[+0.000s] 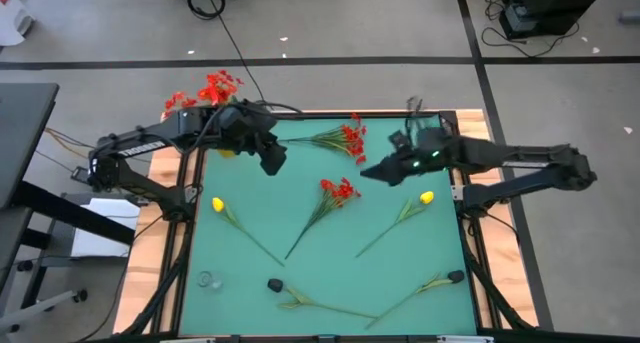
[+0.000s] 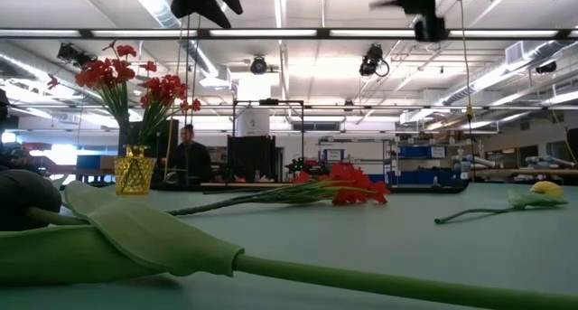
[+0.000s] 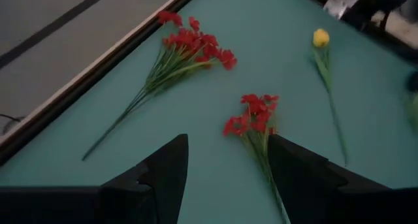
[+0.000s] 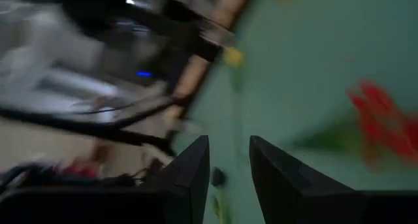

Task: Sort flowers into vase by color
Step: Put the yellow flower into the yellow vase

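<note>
Green surface [image 1: 330, 273] carrying loose flowers; vase [image 2: 134, 172] holding reds; your left hand [image 3: 225, 178] hovering open, right hand [image 4: 228, 162] half-open, both empty.

High view looks straight down on the whole desk [image 1: 330, 283]; low view sits at desk-top height, facing the room. Both wrist views look past their tools — all share the green surface.

The smooth matt teal counter [image 1: 330, 273] has a pale wooden rim. The faceted yellow vase [image 2: 134, 174] looks glossy, like cut glass or plastic.
</note>
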Robot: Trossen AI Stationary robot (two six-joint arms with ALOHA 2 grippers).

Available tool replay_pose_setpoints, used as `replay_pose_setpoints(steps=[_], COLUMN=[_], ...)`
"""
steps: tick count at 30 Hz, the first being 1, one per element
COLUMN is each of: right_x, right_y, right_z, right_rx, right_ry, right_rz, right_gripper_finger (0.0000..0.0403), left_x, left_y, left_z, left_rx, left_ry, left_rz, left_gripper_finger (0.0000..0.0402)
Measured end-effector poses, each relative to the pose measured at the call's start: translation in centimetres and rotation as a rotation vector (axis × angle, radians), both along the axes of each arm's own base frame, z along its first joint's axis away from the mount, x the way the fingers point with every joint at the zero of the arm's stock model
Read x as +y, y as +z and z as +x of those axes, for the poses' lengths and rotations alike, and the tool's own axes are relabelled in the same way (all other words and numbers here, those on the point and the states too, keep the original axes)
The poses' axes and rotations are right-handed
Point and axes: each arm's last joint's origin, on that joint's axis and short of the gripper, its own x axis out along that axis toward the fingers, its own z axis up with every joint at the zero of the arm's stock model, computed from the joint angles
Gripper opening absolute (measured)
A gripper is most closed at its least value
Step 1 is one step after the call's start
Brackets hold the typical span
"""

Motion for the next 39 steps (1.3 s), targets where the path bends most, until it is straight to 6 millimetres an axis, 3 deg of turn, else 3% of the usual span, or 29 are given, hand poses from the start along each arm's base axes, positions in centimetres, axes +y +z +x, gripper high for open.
replay_pose_setpoints(steps=[7, 17, 28, 39], right_x=[1.6, 4.7, 5.5, 4.5], right_y=[-4.9, -10.7, -15.0, -17.6], right_z=[1.0, 0.3, 1.7, 2.5], right_rx=[0.4, 0.962, 1.19, 1.264], right_ry=[-0.289, -0.629, -0.944, -1.08], right_rz=[0.269, 0.51, 0.659, 0.643], right_gripper_finger=[0.0119, 0.0121, 0.0122, 0.0122], left_x=[0.9, 2.1, 4.0, 4.2], left_y=[-0.1, -0.2, -0.5, -1.1], left_z=[-0.2, -0.3, -0.9, -1.7], left_rx=[0.049, 0.099, 0.116, 0.205], left_ry=[-0.062, -0.217, -0.364, -0.414], left_rz=[0.087, 0.146, 0.155, 0.124], left_gripper_finger=[0.0215, 0.0215, 0.0215, 0.0215])
